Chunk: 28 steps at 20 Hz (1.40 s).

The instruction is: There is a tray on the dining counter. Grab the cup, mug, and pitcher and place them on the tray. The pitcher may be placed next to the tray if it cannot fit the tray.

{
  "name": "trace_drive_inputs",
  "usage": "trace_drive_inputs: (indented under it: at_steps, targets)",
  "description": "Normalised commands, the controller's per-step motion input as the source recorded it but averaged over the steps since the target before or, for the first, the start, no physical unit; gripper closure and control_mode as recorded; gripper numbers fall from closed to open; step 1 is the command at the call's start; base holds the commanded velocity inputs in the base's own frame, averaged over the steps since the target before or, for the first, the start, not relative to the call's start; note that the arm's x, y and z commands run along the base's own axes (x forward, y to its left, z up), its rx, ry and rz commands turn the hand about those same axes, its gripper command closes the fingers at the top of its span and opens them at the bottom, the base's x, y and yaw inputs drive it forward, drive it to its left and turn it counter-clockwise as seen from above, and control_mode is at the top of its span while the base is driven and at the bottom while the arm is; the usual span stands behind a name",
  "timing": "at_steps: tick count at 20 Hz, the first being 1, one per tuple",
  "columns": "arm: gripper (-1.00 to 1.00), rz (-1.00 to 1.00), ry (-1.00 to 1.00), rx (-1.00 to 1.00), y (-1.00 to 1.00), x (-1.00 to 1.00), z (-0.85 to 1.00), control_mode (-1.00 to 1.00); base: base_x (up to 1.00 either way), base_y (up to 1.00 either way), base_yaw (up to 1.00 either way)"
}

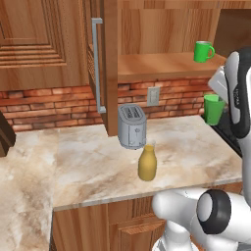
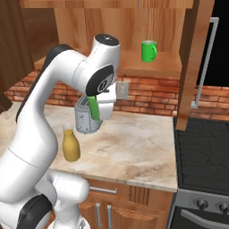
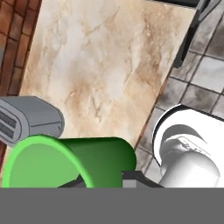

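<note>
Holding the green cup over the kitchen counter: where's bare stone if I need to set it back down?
The widest bare patch lies between the pitcher and the stove, under the hand holding the cup. Another open stretch runs left of the toaster toward the counter's corner. Toaster and pitcher stand close together, so it's crowded there.

The beige marbled stone desk [image 1: 88, 162] has a smooth, faintly polished top with veined streaks. The squat grey toaster [image 1: 131, 126] looks like brushed metal with a dull sheen. The mustard-yellow bottle-shaped pitcher [image 1: 147, 163] looks smooth and matt, like glazed ceramic. The bright-green handleless tumbler [image 3: 70, 162] seems smooth plastic with an even satin finish, as does the bright-green handled mug [image 1: 203, 51] on the grained wooden shelf [image 1: 162, 64]. The red brick wall [image 1: 54, 105] behind looks rough.
</note>
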Motion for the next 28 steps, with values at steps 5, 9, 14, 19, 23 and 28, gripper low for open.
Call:
trace_drive_inputs:
  at_steps: [5, 9, 14, 19, 23, 28]
  targets:
    - [1.00, 0.00, 0.05, 0.00, 0.10, -0.08, -0.27, -1.00, 0.00, 0.00, 0.00]
    - [1.00, 0.00, 0.00, 0.00, 0.02, -0.02, -0.27, -1.00, 0.00, 0.00, 0.00]
    - [1.00, 0.00, 0.00, 0.00, 0.00, 0.00, 0.00, 1.00, -0.38, -0.02, 0.00]
    - [1.00, 0.00, 0.00, 0.00, 0.00, 0.00, 0.00, 1.00, -1.00, -0.30, -0.26]
    - [1.00, 0.00, 0.00, 0.00, 0.00, 0.00, 0.00, 1.00, -0.97, -0.41, -0.53]
    - [1.00, 0.00, 0.00, 0.00, 0.00, 0.00, 0.00, 1.00, -0.51, -0.58, -0.70]
